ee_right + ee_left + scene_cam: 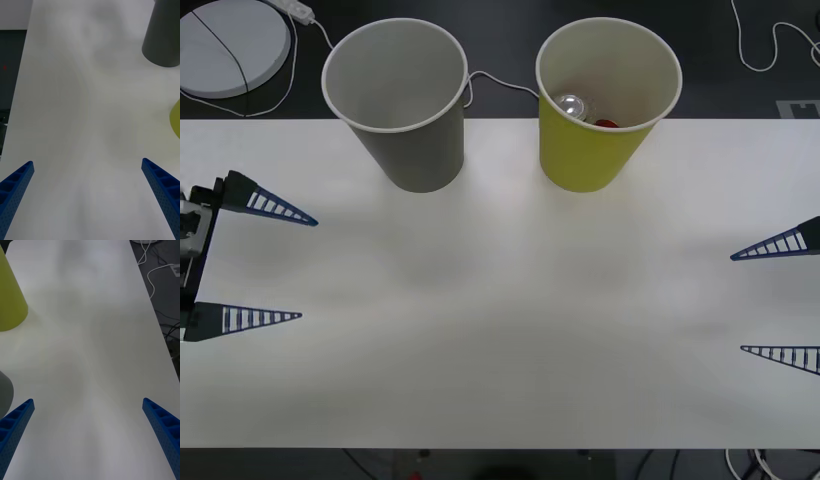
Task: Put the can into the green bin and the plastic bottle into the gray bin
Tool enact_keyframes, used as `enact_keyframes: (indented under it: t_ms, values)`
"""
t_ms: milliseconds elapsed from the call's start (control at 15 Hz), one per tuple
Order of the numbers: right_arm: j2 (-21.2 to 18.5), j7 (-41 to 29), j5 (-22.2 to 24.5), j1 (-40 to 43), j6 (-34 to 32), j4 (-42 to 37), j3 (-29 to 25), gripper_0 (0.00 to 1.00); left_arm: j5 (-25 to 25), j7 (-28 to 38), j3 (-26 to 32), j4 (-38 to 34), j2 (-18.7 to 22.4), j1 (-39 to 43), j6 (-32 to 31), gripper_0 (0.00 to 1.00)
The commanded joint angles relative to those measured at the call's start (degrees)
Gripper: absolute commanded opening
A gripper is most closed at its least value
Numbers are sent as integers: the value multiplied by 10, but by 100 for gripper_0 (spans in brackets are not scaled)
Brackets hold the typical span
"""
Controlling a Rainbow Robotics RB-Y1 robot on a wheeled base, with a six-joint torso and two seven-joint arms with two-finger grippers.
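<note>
White worktop point(510, 330) stretches bare between 2 waiting arms. Left gripper point(275, 265) and right gripper point(780, 300) hover at opposite edges, jaws spread wide and holding nothing, likely parked clear of the bins. Beyond and between them stand the gray bin point(405, 100) and green bin point(600, 110), the can point(575, 106) already lying inside the green one.
</note>
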Motion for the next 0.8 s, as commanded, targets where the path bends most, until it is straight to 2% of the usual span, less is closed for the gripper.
enact_keyframes:
  t_ms: [67,400,800]
  values:
    - [0,0,0,0,0,0,0,100,-15,0,0,0,-3,1,2,100]
    - [0,0,0,0,0,0,0,100,-47,4,0,1,-11,1,15,100]
    - [0,0,0,0,0,0,0,100,-47,4,0,1,-11,1,15,100]
